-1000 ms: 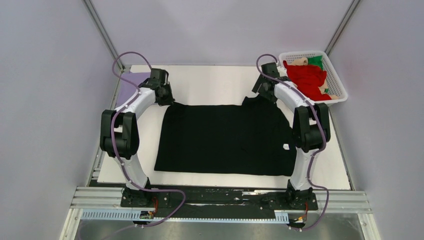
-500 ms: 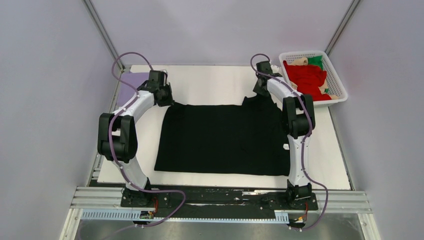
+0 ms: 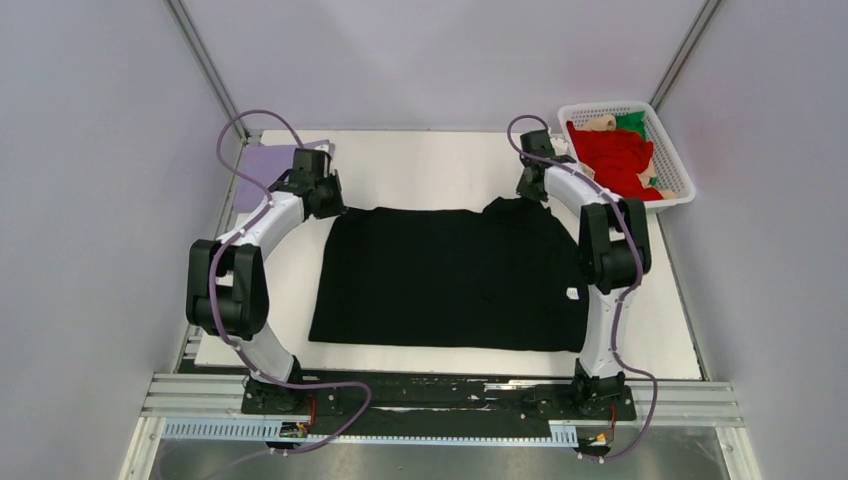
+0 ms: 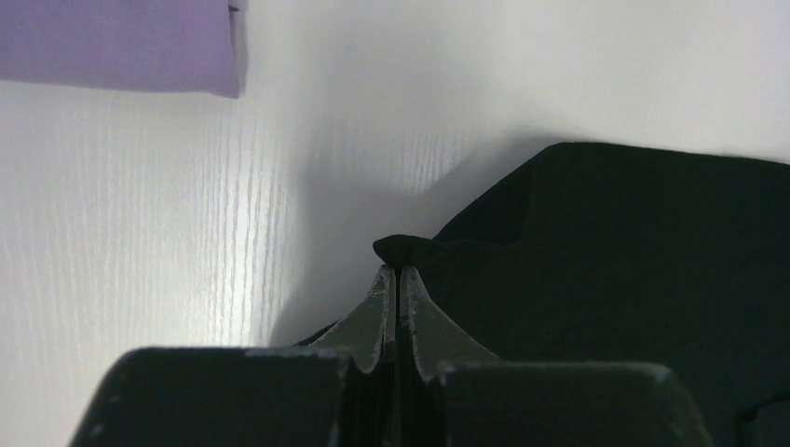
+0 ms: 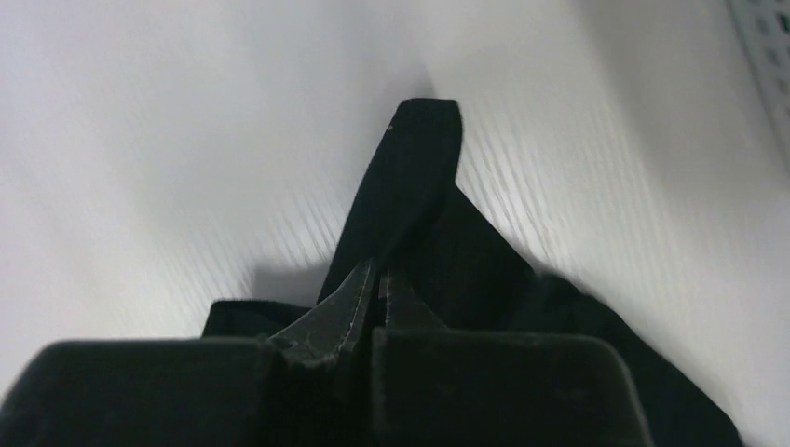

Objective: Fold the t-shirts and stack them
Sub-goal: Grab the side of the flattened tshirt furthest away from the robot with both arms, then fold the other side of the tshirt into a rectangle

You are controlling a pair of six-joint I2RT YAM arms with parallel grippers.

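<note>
A large black t-shirt (image 3: 450,275) lies spread flat on the white table (image 3: 420,165). My left gripper (image 3: 337,207) is at its far left corner, and in the left wrist view that gripper (image 4: 398,271) is shut on a small bunch of the black cloth (image 4: 606,233). At the shirt's far right corner, my right gripper (image 3: 529,196) is also shut, pinching a raised fold of black t-shirt (image 5: 419,158) between its fingertips (image 5: 380,276). A lavender t-shirt (image 3: 262,164) lies folded at the far left of the table, also seen as lavender cloth (image 4: 116,42) in the left wrist view.
A white lattice basket (image 3: 603,104) stands at the far right corner, holding a red t-shirt (image 3: 612,158), a green one (image 3: 632,121) and a beige one (image 3: 600,123). Grey walls close in both sides. A metal rail runs along the near edge.
My right gripper has shut on the far right corner of the black shirt. The right gripper has come down a little; the left stays shut on its corner.
</note>
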